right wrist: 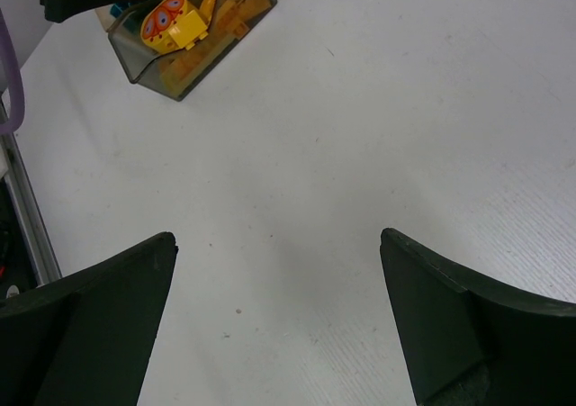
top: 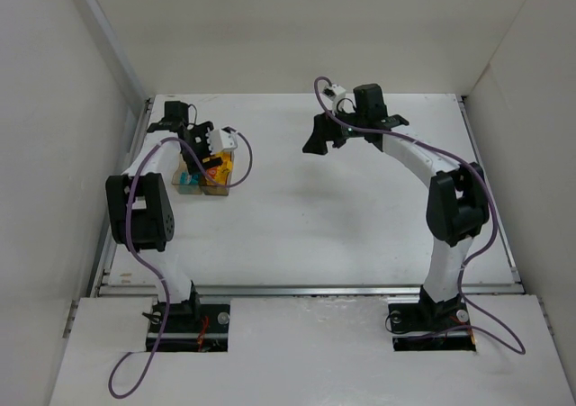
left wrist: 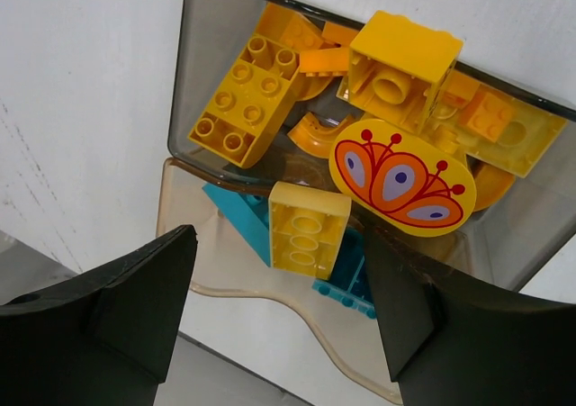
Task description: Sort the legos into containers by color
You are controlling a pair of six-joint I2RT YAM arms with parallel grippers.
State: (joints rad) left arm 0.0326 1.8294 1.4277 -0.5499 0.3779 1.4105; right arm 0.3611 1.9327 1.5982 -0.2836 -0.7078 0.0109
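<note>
Nearest my bases the desk (top: 342,235) is bare white. The containers (top: 212,179) stand close to the left edge, toward the far left corner, as two joined boxes side by side. The tan-clear box (left wrist: 180,244) is on the side nearer the left edge, and the smoky grey box (left wrist: 193,82) adjoins it on the side toward the desk's middle. The tan-clear box holds cyan pieces (left wrist: 241,210). A pale yellow brick (left wrist: 308,228) lies underside up on top of them, against the shared wall. I cannot tell whether it crosses into the grey box. The grey box is crowded with yellow and orange legos: a yellow eight-stud brick (left wrist: 247,100) lying at a slant, a hollow yellow block (left wrist: 400,68) tipped open side out, orange curved pieces (left wrist: 319,131), and a yellow oval plate (left wrist: 400,176) printed with an orange-red and lilac motif, which rests tilted on the heap. My left gripper (left wrist: 279,244) hangs directly above the containers. Its jaws are spread with nothing between them, and they touch no piece. Farther out, near the far edge and about mid-width, my right gripper (right wrist: 277,239) is well apart from the containers. Its jaws are spread wide and carry nothing, and only bare desk lies beneath them.
</note>
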